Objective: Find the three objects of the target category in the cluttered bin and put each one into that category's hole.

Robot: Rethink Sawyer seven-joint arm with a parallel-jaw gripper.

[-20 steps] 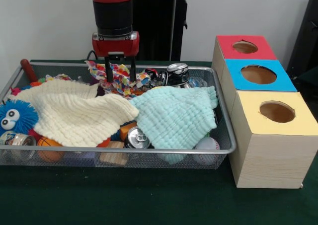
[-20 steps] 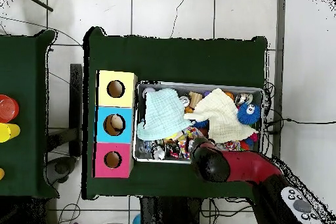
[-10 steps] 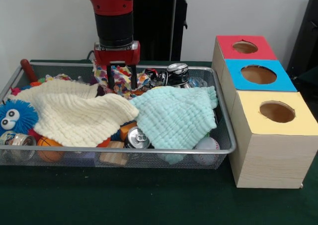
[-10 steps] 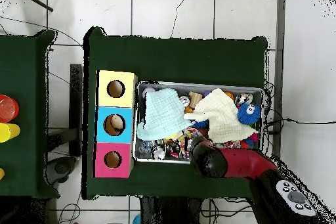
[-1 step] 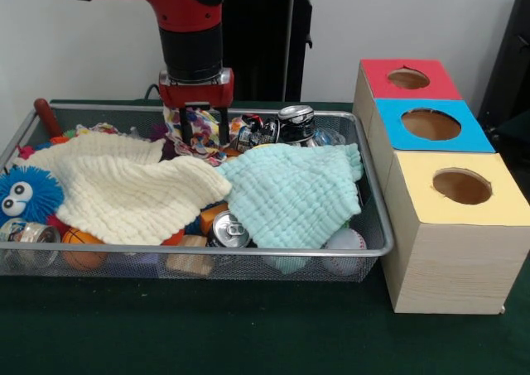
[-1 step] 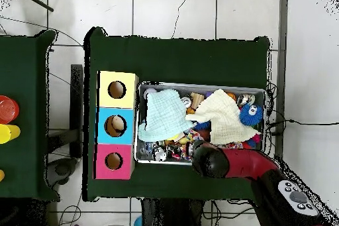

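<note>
Lowered since before, open jaws (image 5: 204, 135) straddle the half-hidden patterned cloth (image 5: 199, 131).

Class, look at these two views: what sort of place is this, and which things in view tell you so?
Probably a robotics lab set up for a sorting test. A red robot arm hangs over a wire bin of mixed clutter, beside a wooden box with three colour-coded holes, on a green-covered table.

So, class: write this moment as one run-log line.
tool: open around multicoloured cloth | place: far side of wire bin | cream cloth, mint cloth: in bin | holes: none being fed
</note>
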